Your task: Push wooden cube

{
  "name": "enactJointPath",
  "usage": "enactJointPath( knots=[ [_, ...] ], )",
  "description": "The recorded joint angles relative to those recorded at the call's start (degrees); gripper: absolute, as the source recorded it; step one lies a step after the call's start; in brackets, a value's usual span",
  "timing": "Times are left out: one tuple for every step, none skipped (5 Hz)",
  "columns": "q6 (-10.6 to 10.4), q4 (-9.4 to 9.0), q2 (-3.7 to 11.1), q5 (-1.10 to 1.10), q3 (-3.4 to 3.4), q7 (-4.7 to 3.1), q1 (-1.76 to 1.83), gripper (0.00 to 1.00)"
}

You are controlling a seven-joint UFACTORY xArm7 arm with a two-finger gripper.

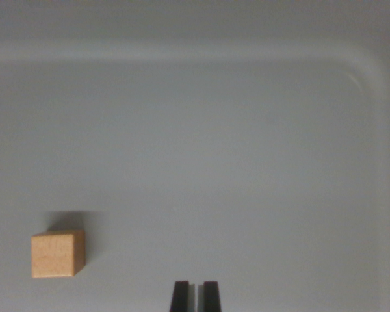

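A small light wooden cube (57,253) rests on the floor of a pale grey tray (247,162), low at the wrist view's left. My gripper (195,296) shows at the bottom edge as two dark fingertips with only a thin sliver between them, so it is shut and holds nothing. The cube lies well to the left of the fingertips, apart from them and at about their height in the picture.
The tray's raised rim (182,52) runs across the top and curves down at the wrist view's right (383,130). Bare tray floor spreads between the cube, the fingertips and the rim.
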Motion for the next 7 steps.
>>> enactJointPath(
  knots=[
    [0.00, 0.00, 0.00, 0.00, 0.00, 0.00, 0.00, 0.00],
    [-2.18, -2.03, 0.46, -0.01, 0.52, 1.04, 0.44, 0.00],
    [-2.18, -2.03, 0.46, -0.01, 0.52, 1.04, 0.44, 0.00],
    [-4.51, -4.20, 0.96, -0.02, 1.08, 2.15, 0.92, 0.00],
    [-4.51, -4.20, 0.96, -0.02, 1.08, 2.15, 0.92, 0.00],
    [-6.98, -6.49, 1.49, -0.03, 1.68, 3.32, 1.42, 0.00],
    [-6.98, -6.49, 1.49, -0.03, 1.68, 3.32, 1.42, 0.00]
  ],
)
